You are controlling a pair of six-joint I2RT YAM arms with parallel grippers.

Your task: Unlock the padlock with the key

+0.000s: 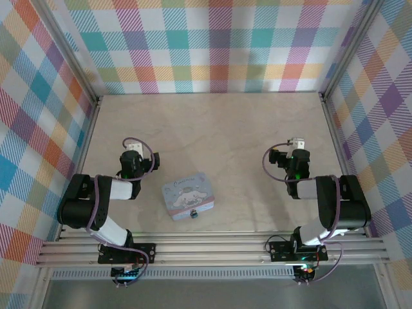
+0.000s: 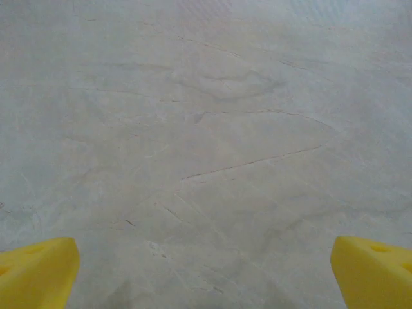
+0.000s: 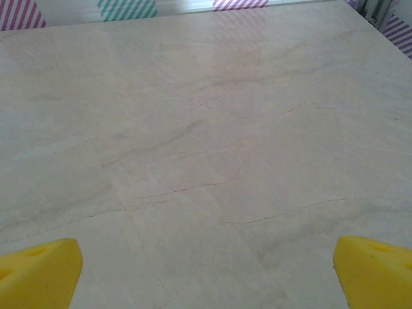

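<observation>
Presently left gripper (image 2: 206, 273) and right gripper (image 3: 206, 273) are hanging wide open, empty; padlock (image 1: 193, 213) is sitting between them, seemingly latching cartoon-dog tin (image 1: 187, 194).

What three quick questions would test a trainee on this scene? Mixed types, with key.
1. True or false: the padlock lies at the near edge of the tin, between the two arms.
2. The left gripper is: A) shut on the padlock; B) open over bare table; C) shut on the tin.
3. Fill in: the right gripper is ____ and holds nothing.
Key: 1 true; 2 B; 3 open.
</observation>
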